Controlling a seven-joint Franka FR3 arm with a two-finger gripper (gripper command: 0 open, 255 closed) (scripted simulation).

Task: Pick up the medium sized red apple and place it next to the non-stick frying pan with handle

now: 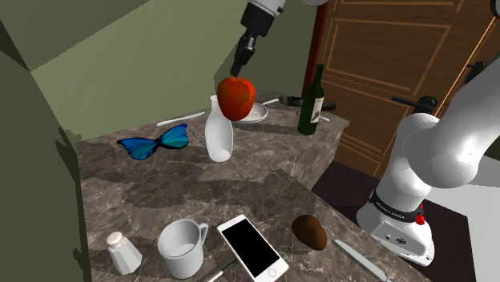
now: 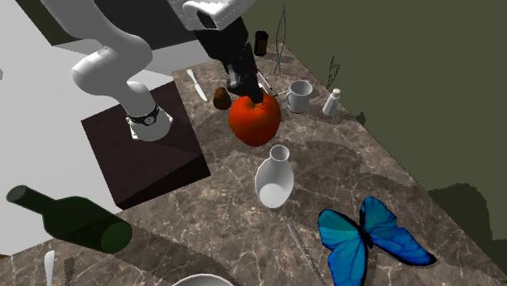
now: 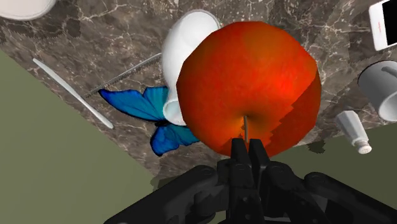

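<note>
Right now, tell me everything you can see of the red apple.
The apple is red shading to orange, glossy and slightly faceted, with a thin brown stem in a dimple on top. It hangs stem-up in the air, off the dark marbled counter. The gripper is shut at the stem, its black fingers pinching there; nothing else touches the fruit. It hangs off to the side of the white vase, and the second exterior view shows a gap between them.
</note>
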